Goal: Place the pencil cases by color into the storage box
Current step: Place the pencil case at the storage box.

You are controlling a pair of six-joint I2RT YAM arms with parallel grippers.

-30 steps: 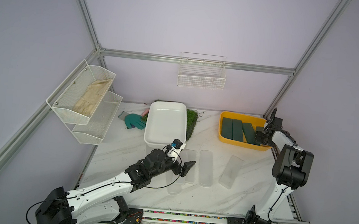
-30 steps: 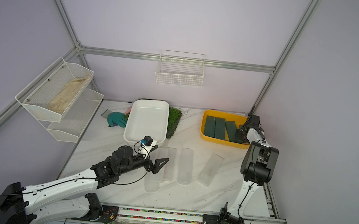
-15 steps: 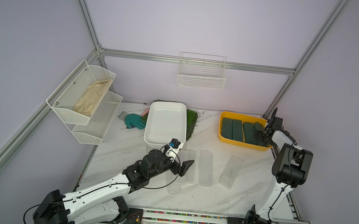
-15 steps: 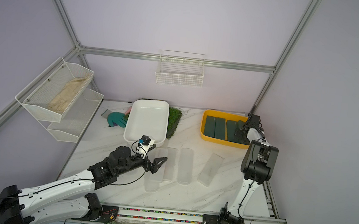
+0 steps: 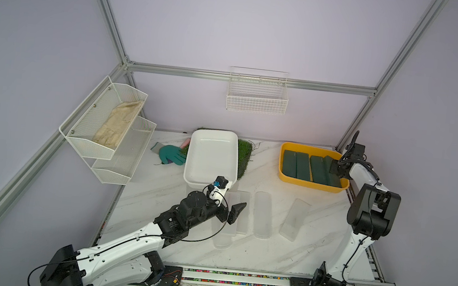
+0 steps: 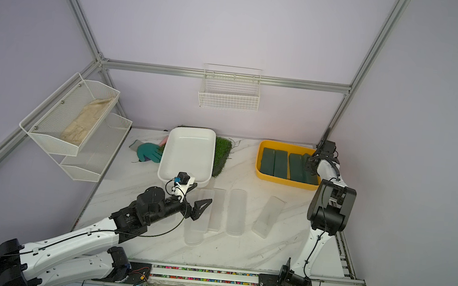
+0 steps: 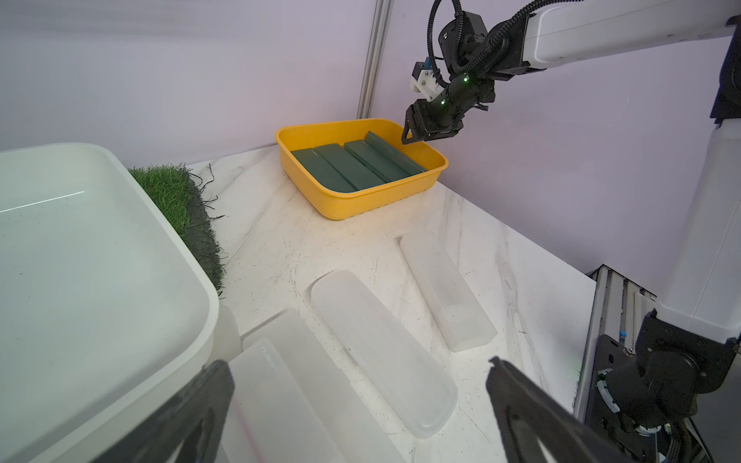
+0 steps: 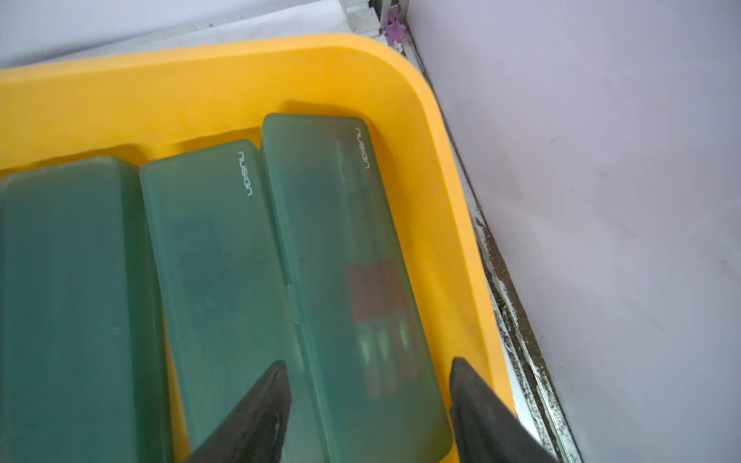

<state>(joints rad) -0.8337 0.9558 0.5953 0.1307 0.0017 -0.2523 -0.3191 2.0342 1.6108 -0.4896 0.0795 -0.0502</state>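
Several dark green pencil cases (image 5: 302, 166) lie side by side in the yellow storage box (image 5: 304, 184). The rightmost green case (image 8: 353, 260) leans against the box wall (image 7: 427, 154). My right gripper (image 8: 367, 362) hangs open just above that case's near end, and its fingers do not touch the case. Several frosted white pencil cases (image 5: 263, 214) lie on the marble table, two of them overlapping (image 7: 276, 397). Over the overlapping pair my left gripper (image 7: 357, 362) hovers wide open and holds nothing; it also shows in a top view (image 6: 199, 197).
A white storage box (image 5: 211, 159) rests partly on a green grass mat (image 5: 244, 157), with nothing in it. A teal glove (image 5: 170, 155) lies to its left. Wire shelves (image 5: 107, 131) hang on the left wall and a wire basket (image 5: 257, 94) on the back wall.
The rightmost green case has shifted and now leans against the box wall. My right gripper let go of it and its jaws have since narrowed. The left arm barely moved.
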